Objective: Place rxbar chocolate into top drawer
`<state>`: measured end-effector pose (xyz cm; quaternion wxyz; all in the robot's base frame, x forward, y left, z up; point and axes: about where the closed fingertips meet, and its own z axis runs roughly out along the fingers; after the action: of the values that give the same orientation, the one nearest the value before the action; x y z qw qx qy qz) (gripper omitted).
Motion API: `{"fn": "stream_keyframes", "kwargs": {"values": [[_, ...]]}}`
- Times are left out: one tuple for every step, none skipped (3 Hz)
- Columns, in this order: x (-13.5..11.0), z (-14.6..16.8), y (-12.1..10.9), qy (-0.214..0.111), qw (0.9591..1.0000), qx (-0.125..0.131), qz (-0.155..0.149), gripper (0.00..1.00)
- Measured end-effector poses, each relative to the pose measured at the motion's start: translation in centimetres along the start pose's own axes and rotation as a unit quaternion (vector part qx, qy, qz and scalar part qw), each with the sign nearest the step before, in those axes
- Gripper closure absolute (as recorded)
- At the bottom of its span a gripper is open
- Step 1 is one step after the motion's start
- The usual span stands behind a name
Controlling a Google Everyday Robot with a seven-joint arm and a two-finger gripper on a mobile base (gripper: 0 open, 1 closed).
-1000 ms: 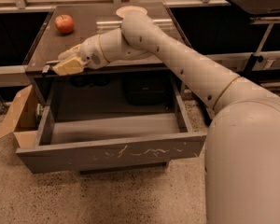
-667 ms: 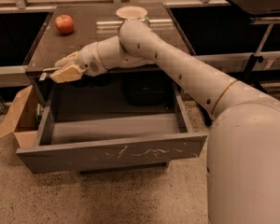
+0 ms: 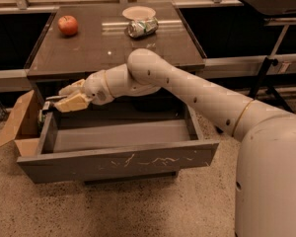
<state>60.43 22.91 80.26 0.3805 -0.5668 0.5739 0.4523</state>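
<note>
Camera view, single frame. We note the top drawer [image 3: 123, 163] pulled fully out below the desk [image 3: 113, 46]. Its pale interior is exposed, and white scratch marks run across the grey front panel.

The arm [image 3: 187, 85] reaches from the right, under the desk's front edge, toward the drawer's left rear corner. The tool [image 3: 56, 104] sits just above the drawer's left side wall, pointing left.

The rxbar chocolate [image 3: 45, 108] shows as a small dark piece at the tool's tip. It is held off the drawer floor, right over the left wall. We read the tool as clamped on the bar, though most of the wrapper is hidden behind the tool and the wall.

On the desk:
- A red apple [image 3: 68, 25] sits near the back left corner.
- A crushed silver-green can [image 3: 143, 27] lies on its side toward the back centre.
- A pale shallow bowl [image 3: 139, 12] stands just behind the can.

A brown cardboard box [image 3: 17, 127] stands open on the floor, against the drawer's left side.
</note>
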Motion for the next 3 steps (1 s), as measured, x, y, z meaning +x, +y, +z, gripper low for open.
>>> {"fn": "stream_keyframes", "kwargs": {"values": [[2.8,0.7,0.9,-0.013,0.9996,-0.012,0.022,1.00],[5.9,0.9,0.8,-0.022,0.9985,-0.017,0.047,1.00],[8.4,1.2,0.0,-0.001,0.9974,-0.014,0.071,1.00]]}}
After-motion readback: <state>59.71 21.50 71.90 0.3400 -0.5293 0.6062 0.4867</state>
